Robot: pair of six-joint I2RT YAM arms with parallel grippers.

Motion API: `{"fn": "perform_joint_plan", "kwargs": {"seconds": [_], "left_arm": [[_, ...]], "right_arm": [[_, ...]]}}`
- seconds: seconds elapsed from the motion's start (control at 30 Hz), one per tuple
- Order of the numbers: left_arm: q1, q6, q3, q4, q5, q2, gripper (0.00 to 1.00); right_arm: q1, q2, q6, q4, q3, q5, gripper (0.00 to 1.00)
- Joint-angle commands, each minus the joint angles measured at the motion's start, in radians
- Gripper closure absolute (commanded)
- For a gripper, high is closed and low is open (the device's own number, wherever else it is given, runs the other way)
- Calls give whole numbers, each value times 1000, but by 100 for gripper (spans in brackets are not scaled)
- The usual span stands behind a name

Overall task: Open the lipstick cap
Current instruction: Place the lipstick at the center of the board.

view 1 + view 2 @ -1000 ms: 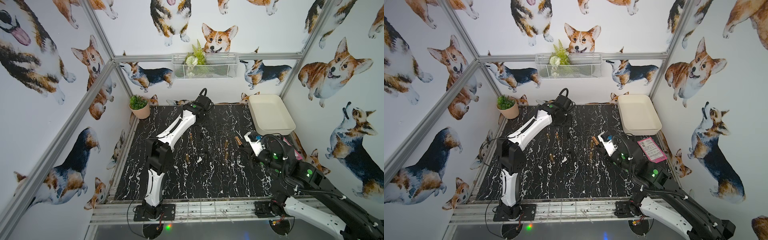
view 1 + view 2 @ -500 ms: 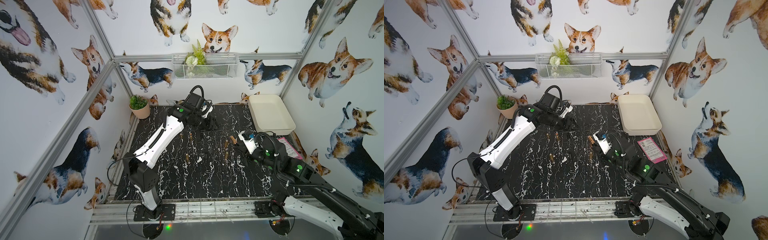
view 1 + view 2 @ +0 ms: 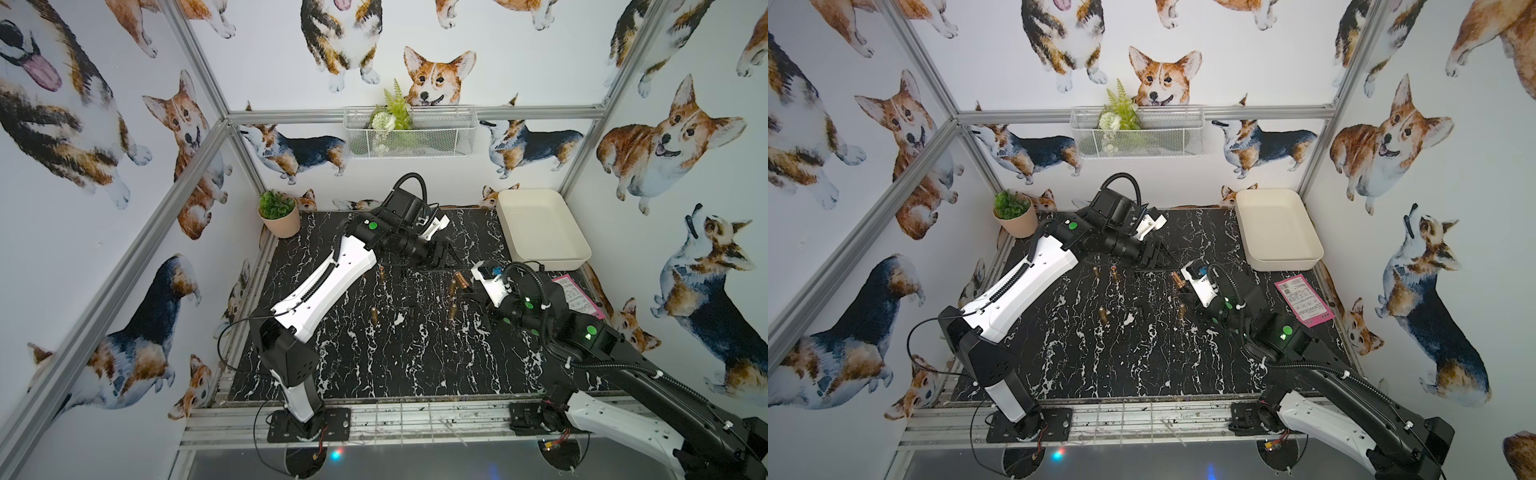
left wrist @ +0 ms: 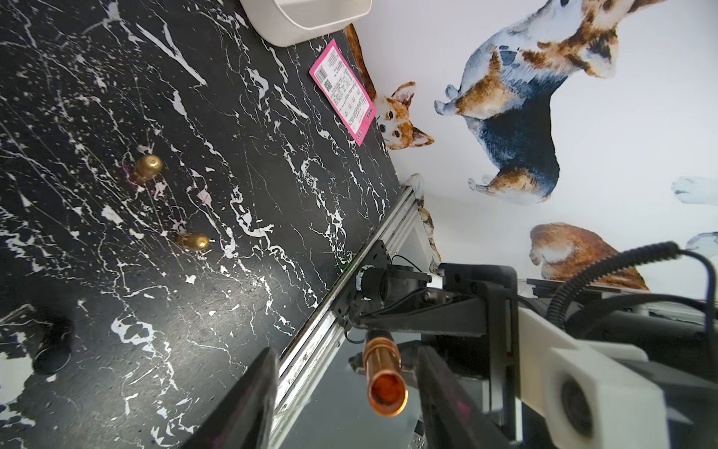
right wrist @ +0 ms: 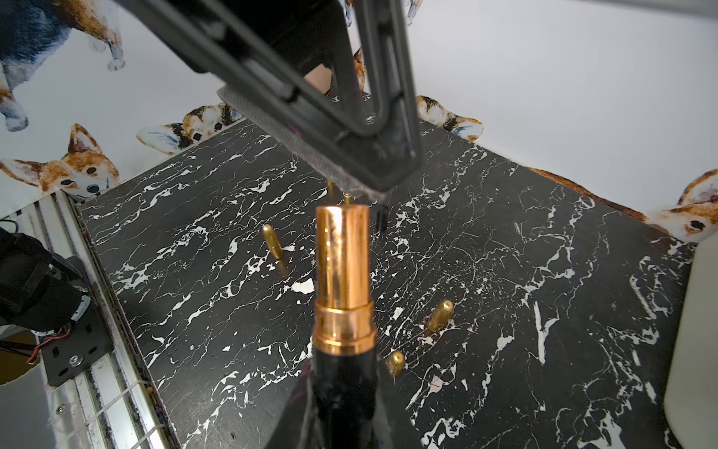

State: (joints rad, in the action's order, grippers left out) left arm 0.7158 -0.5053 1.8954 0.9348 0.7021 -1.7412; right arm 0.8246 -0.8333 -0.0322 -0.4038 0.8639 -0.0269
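Observation:
My right gripper (image 5: 344, 388) is shut on the black base of the lipstick (image 5: 342, 272). Its copper tube sticks out past the jaws, toward the back of the table. No cap sits on the tube, and its end shows open in the left wrist view (image 4: 382, 373). In both top views the lipstick (image 3: 460, 280) (image 3: 1177, 279) hangs above the black marble table. My left gripper (image 3: 440, 255) (image 4: 349, 392) is open and empty, just beyond the tube's tip without touching it. A small black cylinder (image 3: 411, 309) stands on the table; I cannot tell whether it is the cap.
Several gold bullet-shaped pieces (image 3: 374, 315) lie or stand around the table's middle. A white tray (image 3: 540, 259) sits at the back right with a pink card (image 3: 577, 297) in front of it. A potted plant (image 3: 278, 216) stands at the back left.
My left arm has swung from the back of the table forward and to the right, bringing its open gripper up to the lipstick's tip. The right gripper has shifted slightly left, still holding the lipstick.

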Motion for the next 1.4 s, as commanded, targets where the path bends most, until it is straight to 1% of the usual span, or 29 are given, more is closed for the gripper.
{"fn": "perform_joint_plan", "kwargs": {"seconds": [0.0, 0.17, 0.27, 0.4, 0.47, 0.7, 0.87, 1.1, 1.23, 1.37], "left_arm": [[21, -5, -1, -25, 27, -3, 48], [35, -3, -12, -19, 27, 9, 54], [37, 2, -16, -10, 27, 8, 60], [43, 5, -23, -5, 26, 8, 63], [45, 4, -25, -4, 26, 9, 66], [51, 12, -26, 10, 25, 6, 69], [53, 18, -14, 20, 29, -4, 75], [54, 31, 9, 50, 17, -19, 76], [54, 36, 22, 56, 13, -29, 72], [54, 45, 50, 80, -4, -39, 73]], "right_arm": [[2, -7, -10, 46, -3, 0, 100], [2, -13, -9, 52, -3, 8, 100], [2, -19, -8, 54, -2, 8, 100], [2, -23, -6, 54, -2, 12, 100], [2, -23, -6, 55, -2, 17, 100], [2, -22, -8, 62, -5, 22, 100], [2, -23, -7, 59, -5, 24, 100], [3, -24, -3, 62, -6, 17, 100], [2, -28, 0, 60, -2, 7, 100], [2, -26, 2, 58, -2, 8, 100]]}}
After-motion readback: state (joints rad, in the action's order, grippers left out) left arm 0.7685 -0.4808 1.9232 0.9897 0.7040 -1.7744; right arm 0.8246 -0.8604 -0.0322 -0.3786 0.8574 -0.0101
